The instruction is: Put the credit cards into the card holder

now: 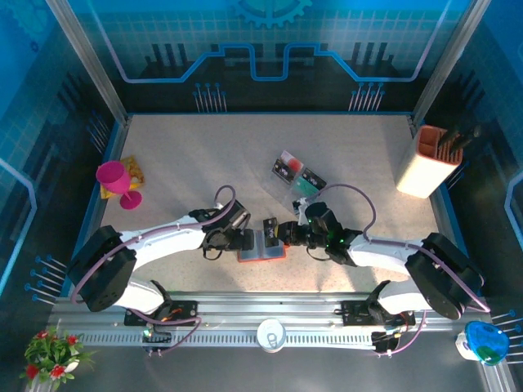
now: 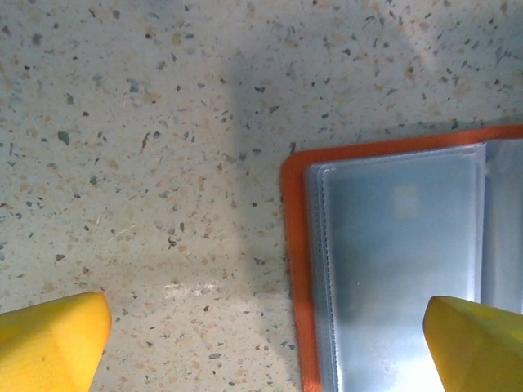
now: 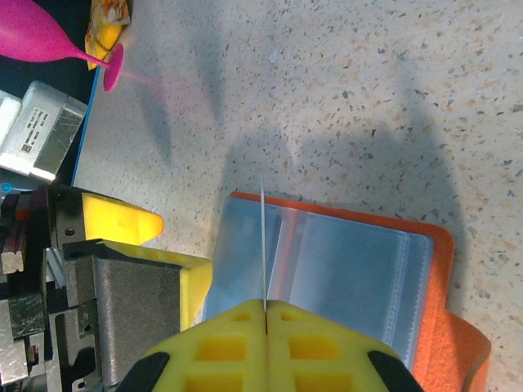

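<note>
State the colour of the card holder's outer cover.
Orange-red. The card holder shows it best in the right wrist view.

bright overhead light on the speckled beige tabletop [image 1: 245, 155]; soft grey shadows cross it in both wrist views; glare whitens the clear sleeves of the orange folding card holder [image 2: 384, 261]; close-ups slightly soft

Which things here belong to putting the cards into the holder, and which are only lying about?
For the job: card holder, loose credit cards, a card pinched in the right end effector.

Lying about: pink goblet, beige utensil pot, small flowers.
</note>
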Controlling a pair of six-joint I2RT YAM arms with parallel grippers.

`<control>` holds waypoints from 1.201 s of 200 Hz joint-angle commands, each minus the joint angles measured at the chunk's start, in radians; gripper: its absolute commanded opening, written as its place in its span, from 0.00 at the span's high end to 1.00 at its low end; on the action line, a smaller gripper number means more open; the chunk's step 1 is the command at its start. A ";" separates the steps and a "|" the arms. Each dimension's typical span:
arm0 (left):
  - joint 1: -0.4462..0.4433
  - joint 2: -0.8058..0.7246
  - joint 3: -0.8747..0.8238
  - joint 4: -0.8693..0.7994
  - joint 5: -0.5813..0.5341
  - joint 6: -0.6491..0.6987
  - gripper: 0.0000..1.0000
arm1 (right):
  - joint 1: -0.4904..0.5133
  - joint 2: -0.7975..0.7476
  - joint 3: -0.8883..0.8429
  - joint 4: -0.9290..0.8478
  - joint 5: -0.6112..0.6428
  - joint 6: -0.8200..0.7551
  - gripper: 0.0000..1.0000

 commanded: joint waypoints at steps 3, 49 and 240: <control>-0.015 -0.014 -0.021 -0.019 -0.035 -0.031 0.01 | 0.028 -0.009 -0.027 0.117 0.073 0.030 1.00; -0.026 -0.016 -0.035 -0.022 -0.052 -0.038 0.01 | 0.062 0.033 -0.049 0.186 0.101 0.055 1.00; -0.035 -0.014 -0.074 -0.041 -0.078 -0.057 0.01 | 0.102 0.194 -0.074 0.353 0.118 0.109 1.00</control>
